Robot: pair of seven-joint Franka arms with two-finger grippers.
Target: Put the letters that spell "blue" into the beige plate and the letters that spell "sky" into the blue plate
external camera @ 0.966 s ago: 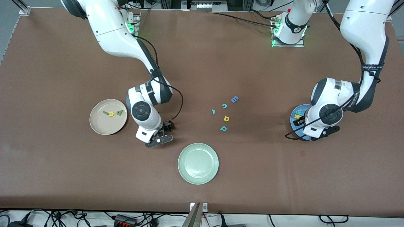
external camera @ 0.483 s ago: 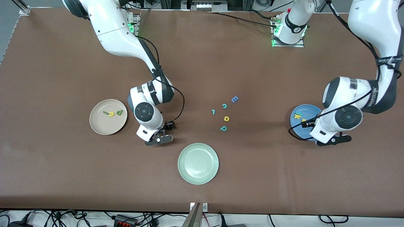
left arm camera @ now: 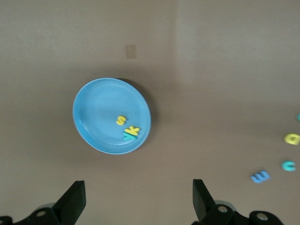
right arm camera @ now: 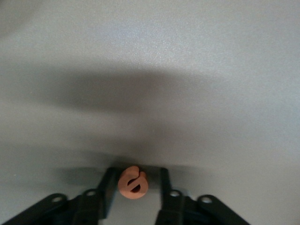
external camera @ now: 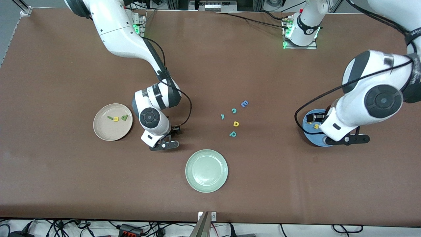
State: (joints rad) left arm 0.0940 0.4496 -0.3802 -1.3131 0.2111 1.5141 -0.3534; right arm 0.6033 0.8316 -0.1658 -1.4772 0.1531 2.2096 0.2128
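The right gripper [right arm camera: 133,185] is down at the table between the beige plate [external camera: 102,131] and the pale green plate [external camera: 206,170], and its two black fingers [right arm camera: 107,190] sit close on either side of the little orange e [right arm camera: 133,183]; I think it has it pinched, or almost. That letter looks like soft, light foam, so a gentle squeeze across its round sides should do. It is so small and flat that it could pop out or tip if pressed too hard. In the beige plate lie the dark green l [external camera: 110,117], the yellow u [external camera: 115,119] and the light green b [external camera: 124,117], so only the e is missing. There is bare table all the way to that plate and only a low rim to lift over. The left gripper [left arm camera: 138,201] hangs high over the blue plate [left arm camera: 93,136] with its fingers spread wide and nothing in them. In that plate sit the yellow s [left arm camera: 121,120], yellow k [left arm camera: 133,131] and teal y [left arm camera: 126,137], the k and y touching. A few spare letters [external camera: 234,119] lie in the middle of the table, well away from both arms.
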